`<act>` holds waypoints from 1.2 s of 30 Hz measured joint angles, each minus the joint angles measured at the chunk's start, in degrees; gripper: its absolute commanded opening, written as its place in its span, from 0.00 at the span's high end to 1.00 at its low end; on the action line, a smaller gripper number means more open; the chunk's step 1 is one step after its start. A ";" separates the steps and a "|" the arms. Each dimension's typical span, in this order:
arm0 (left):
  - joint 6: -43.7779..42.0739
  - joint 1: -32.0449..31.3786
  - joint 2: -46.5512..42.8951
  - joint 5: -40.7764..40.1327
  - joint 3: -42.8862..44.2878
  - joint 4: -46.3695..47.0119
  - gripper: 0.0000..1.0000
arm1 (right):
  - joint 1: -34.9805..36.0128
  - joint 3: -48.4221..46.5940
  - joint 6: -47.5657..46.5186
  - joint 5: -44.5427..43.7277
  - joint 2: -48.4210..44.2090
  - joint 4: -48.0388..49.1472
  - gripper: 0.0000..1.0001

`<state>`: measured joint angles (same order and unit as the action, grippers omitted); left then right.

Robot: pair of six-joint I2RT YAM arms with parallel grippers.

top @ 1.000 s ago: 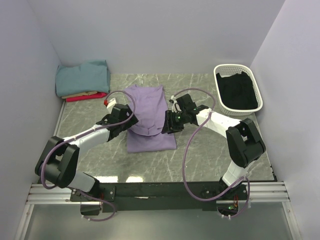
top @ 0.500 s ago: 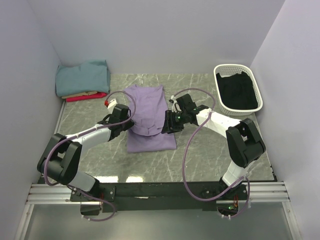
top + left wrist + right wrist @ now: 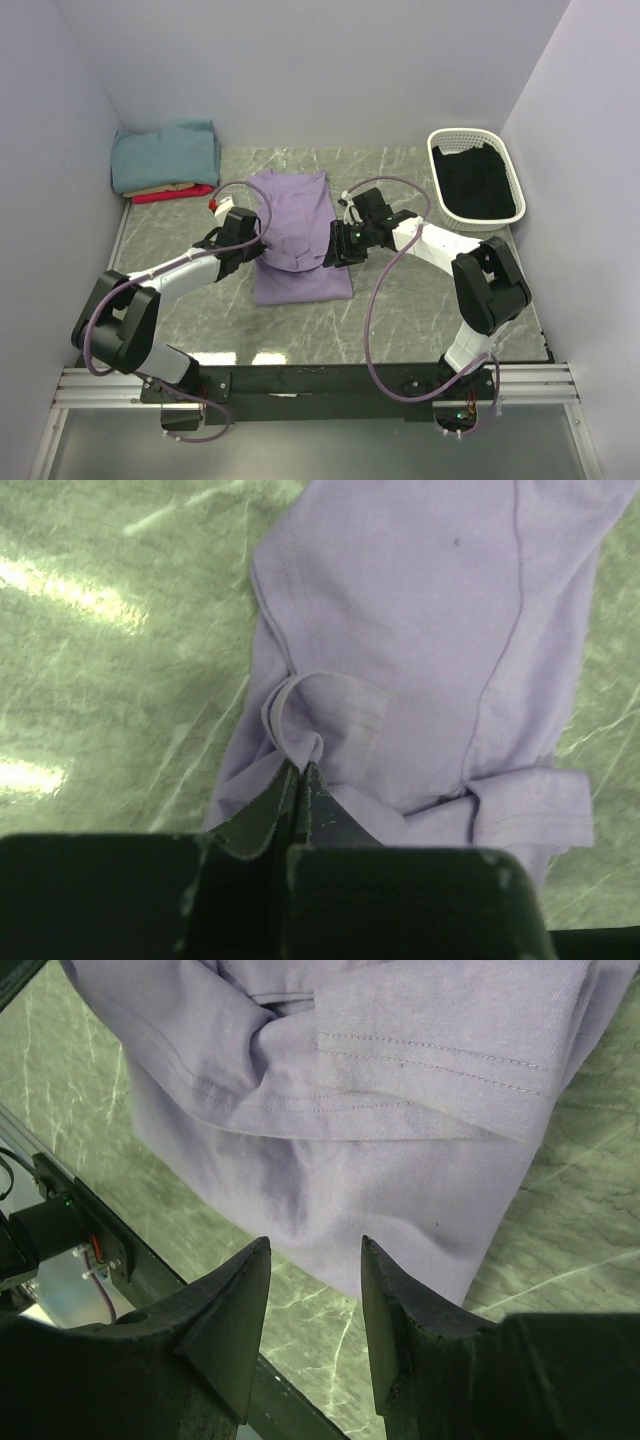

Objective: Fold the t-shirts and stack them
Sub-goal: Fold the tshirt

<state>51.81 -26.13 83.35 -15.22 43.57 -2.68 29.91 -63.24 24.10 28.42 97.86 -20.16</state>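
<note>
We are working on the big lavender-purple cloth t-shirt (image 3: 300, 235). It lies in the middle of the green-grey marble counter (image 3: 400, 320). Its sleeves are tucked in, so it makes a long, thin shape. Its long way runs from the near edge, where our arms are bolted, straight out toward the far wall.

Our two arms reach in from its two long sides. The left gripper (image 3: 300, 775) is at the left edge of the shirt. It is pinched tight on a little curl of the purple hem there. The right gripper (image 3: 313, 1250) hangs just over the right edge. Its fingers are apart and nothing is between them. We see purple cloth and a strip of counter through the gap.

So the shirt lies between our grippers, and each edge is right by its own arm. We think the right side needs its pinch next. That edge is just below and ahead of the spread fingers.

The pile is in the far left corner. A folded teal t-shirt (image 3: 165, 155) sits on a tan t-shirt (image 3: 160, 188) and a red t-shirt (image 3: 170, 196). The left arm is nearer to it.
</note>
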 measured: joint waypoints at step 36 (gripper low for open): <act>-20.81 6.45 21.44 21.11 22.29 -21.42 0.88 | -2.60 -6.01 -1.18 -4.28 8.98 -0.76 0.51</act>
<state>31.00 -19.68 104.79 5.89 65.87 -24.10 27.31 -69.25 22.92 24.14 106.85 -20.93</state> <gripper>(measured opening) 0.122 0.489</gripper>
